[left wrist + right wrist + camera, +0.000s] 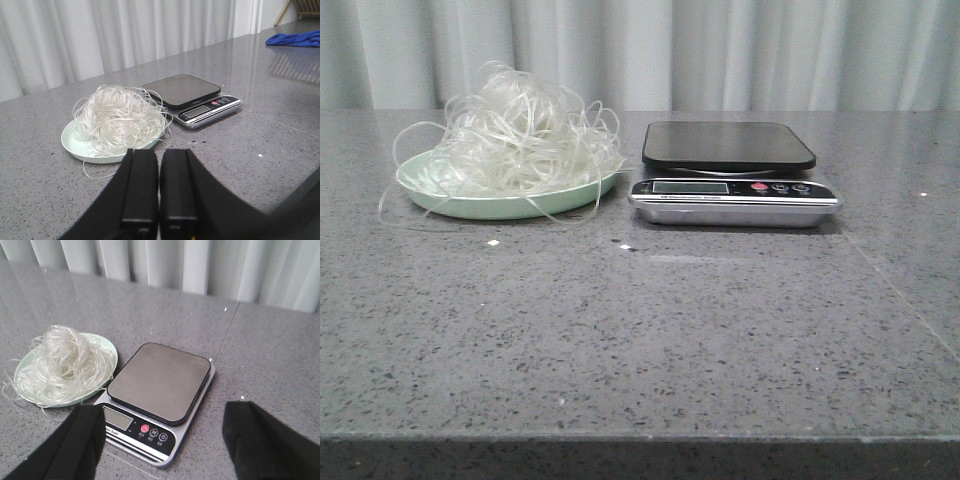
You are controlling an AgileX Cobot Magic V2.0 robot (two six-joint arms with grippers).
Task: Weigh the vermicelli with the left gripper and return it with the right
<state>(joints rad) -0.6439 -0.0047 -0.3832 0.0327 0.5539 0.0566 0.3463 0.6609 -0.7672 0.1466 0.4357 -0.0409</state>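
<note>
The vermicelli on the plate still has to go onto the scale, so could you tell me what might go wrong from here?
1. The vermicelli is a loose tangle with strands trailing over the plate rim onto the table; a pinch may lift only part, or drag strands.
2. The left gripper is shut, so it must open first or it will just push the pile.
3. Overhanging strands on the scale platform could touch the table and likely skew the reading.
</note>
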